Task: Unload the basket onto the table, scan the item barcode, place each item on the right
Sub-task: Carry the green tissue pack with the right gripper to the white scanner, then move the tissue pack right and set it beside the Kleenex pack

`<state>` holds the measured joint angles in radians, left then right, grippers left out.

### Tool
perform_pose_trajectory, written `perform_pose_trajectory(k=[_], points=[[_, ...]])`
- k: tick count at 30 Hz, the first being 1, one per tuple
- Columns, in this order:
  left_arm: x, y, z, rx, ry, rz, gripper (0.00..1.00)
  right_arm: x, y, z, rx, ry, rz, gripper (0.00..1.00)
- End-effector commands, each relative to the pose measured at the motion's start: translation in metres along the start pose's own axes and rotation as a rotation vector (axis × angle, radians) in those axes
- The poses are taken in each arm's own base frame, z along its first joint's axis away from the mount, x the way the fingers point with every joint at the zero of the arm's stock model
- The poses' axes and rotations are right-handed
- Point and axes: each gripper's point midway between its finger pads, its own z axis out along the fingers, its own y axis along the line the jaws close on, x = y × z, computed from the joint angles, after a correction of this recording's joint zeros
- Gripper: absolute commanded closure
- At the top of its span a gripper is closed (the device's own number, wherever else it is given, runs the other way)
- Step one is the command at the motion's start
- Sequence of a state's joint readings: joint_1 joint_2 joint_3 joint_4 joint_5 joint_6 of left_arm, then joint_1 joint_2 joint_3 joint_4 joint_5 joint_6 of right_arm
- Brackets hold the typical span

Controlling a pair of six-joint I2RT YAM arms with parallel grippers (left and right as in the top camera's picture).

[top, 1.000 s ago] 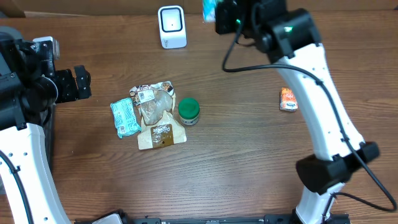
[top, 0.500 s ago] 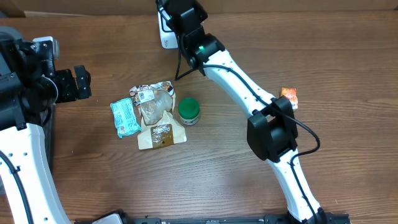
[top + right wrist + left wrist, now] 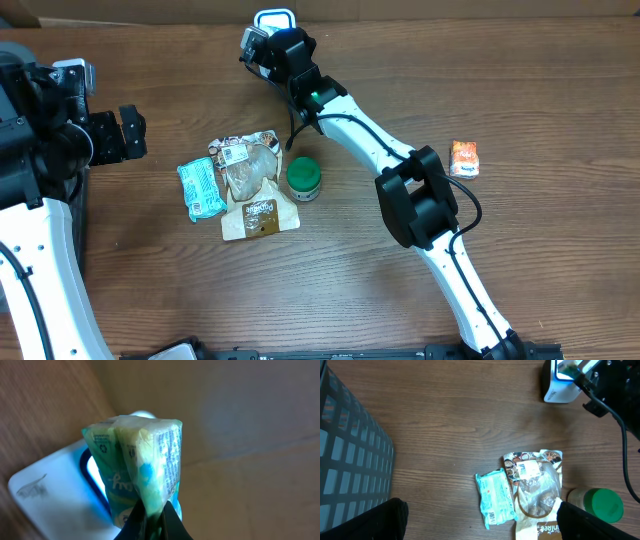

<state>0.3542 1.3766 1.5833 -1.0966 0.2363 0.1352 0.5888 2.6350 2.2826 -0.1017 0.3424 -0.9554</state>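
Observation:
My right gripper (image 3: 152,510) is shut on a green and yellow packet (image 3: 140,460), pinching its lower edge. The packet is upright right in front of the white scanner (image 3: 45,495), whose window glows blue behind it. Printed text shows on the packet's right face; I cannot make out a barcode. From overhead the right gripper (image 3: 258,45) covers most of the scanner (image 3: 275,17) at the table's back edge. My left gripper (image 3: 125,133) hangs open at the far left, nothing between its fingers (image 3: 590,522).
A teal packet (image 3: 201,188), a clear-and-brown cookie bag (image 3: 252,185) and a green-lidded jar (image 3: 303,177) lie mid-table. An orange packet (image 3: 463,159) sits to the right. A dark mesh basket (image 3: 350,460) stands at the left. Cardboard wall (image 3: 240,420) behind the scanner.
The right arm swung left from the back middle and brought the packet in front of the scanner. The left arm stayed still.

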Motion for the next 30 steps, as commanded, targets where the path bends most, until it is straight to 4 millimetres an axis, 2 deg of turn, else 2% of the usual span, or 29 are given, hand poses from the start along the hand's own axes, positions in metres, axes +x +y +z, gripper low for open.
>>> perform_pose_trajectory(k=[1, 8, 14, 17, 20, 23, 24, 26, 30], points=[[-0.003, -0.003, -0.003, 0.011, -0.012, 0.026, 0.00, -0.014, -0.018, -0.005, 0.028, -0.055, 0.002, 0.96], [-0.003, -0.003, -0.003, 0.011, -0.012, 0.026, 0.00, -0.013, -0.021, -0.005, 0.044, -0.044, 0.004, 0.96], [-0.003, -0.003, -0.003, 0.011, -0.013, 0.026, 0.00, -0.005, -0.040, -0.006, 0.136, 0.008, 0.022, 0.96], [-0.003, -0.003, -0.003, 0.011, -0.013, 0.026, 0.00, -0.001, -0.043, -0.007, 0.154, 0.032, 0.024, 0.96], [-0.003, -0.003, -0.003, 0.011, -0.012, 0.026, 0.00, -0.006, -0.048, -0.011, 0.161, 0.023, 0.091, 0.96], [-0.003, -0.003, -0.003, 0.011, -0.012, 0.026, 0.00, -0.032, -0.079, -0.037, 0.151, -0.048, 0.321, 0.96], [-0.003, -0.003, -0.003, 0.011, -0.012, 0.026, 0.00, -0.042, -0.095, -0.053, 0.139, -0.067, 0.376, 0.96], [-0.003, -0.003, -0.003, 0.011, -0.012, 0.026, 0.00, -0.052, -0.118, -0.077, 0.127, -0.077, 0.457, 0.96], [-0.003, -0.003, -0.003, 0.011, -0.013, 0.026, 0.00, -0.055, -0.152, -0.128, 0.067, -0.047, 0.607, 0.96]])
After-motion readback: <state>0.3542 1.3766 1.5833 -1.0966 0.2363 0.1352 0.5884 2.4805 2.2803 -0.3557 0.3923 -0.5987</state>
